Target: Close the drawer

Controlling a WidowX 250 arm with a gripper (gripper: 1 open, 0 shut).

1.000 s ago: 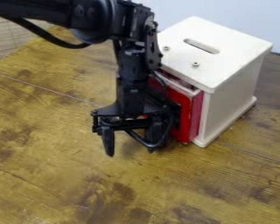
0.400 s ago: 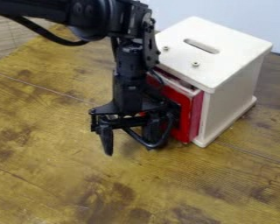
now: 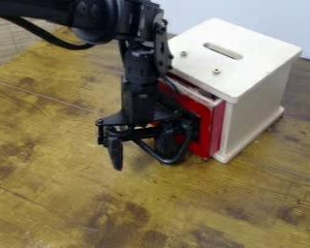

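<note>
The red drawer (image 3: pixel 211 122) sticks out a little from the lower front of the cream-white cabinet (image 3: pixel 248 73). Its black looped handle (image 3: pixel 162 158) reaches out over the table. My gripper (image 3: pixel 148 153) points straight down just in front of the drawer, open wide. One finger (image 3: pixel 115 155) hangs to the left, clear of the handle; the other is close to the red front. The handle loop lies between the fingers, partly hidden by the arm. I cannot tell whether anything touches it.
The worn wooden table (image 3: pixel 67 194) spreads to the left and front of the cabinet. A woven pale surface (image 3: pixel 9 39) shows at the top left corner. The black arm (image 3: pixel 80 19) comes in from the upper left.
The gripper has shifted slightly to the left with the arm, its left finger now a touch further left. The drawer stands as before.
</note>
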